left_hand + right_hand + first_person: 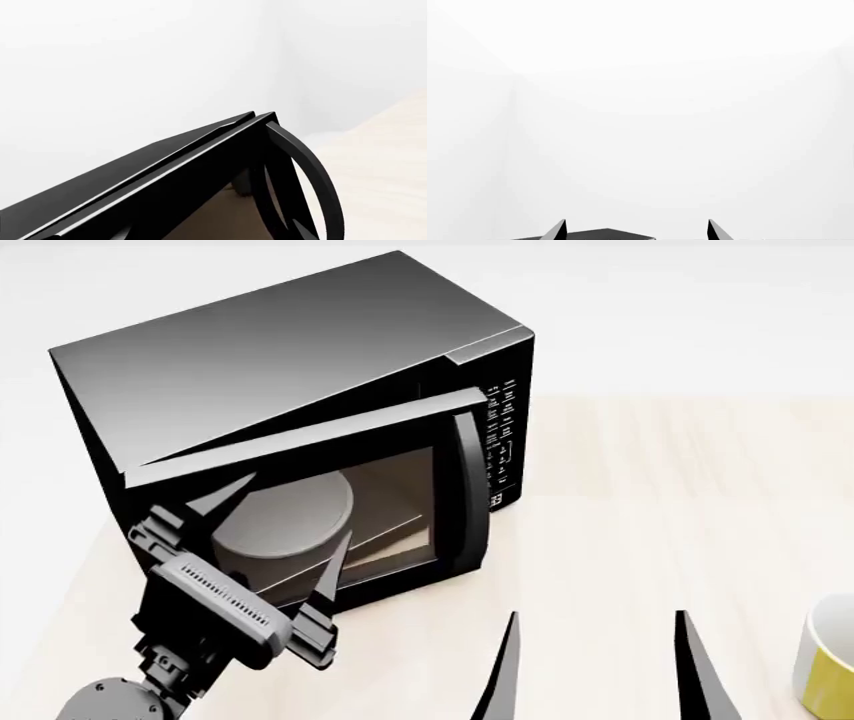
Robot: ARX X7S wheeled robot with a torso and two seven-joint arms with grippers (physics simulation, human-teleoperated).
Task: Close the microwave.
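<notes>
Pale wood tabletop (641, 500) fills my head view under a plain white backdrop, and on it I count one microwave (287, 350) and one yellow mug (830, 655). That black box sits toward the far left of the table, well apart from the mug, which is cut off at the right edge. Its door (307, 490) stands ajar, swung out a little from the body, so a wedge of gap shows along the top edge. One vertical handle (467, 490) runs down the door's free side, just beside the single keypad strip (502, 440) with white lettering. Through the glass I see one round grey bowl-like object (283, 520).

My left gripper (274, 515) is right in front of the door glass with its two fingers spread wide, nothing between them; whether a fingertip touches the glass I cannot tell. The left wrist camera shows only the microwave's top edge (167, 160) and the curved handle (313, 175), very close.

My right gripper (597, 665) hangs low over bare table, two dark fingers (557, 231) apart and empty, between the microwave and the mug.
</notes>
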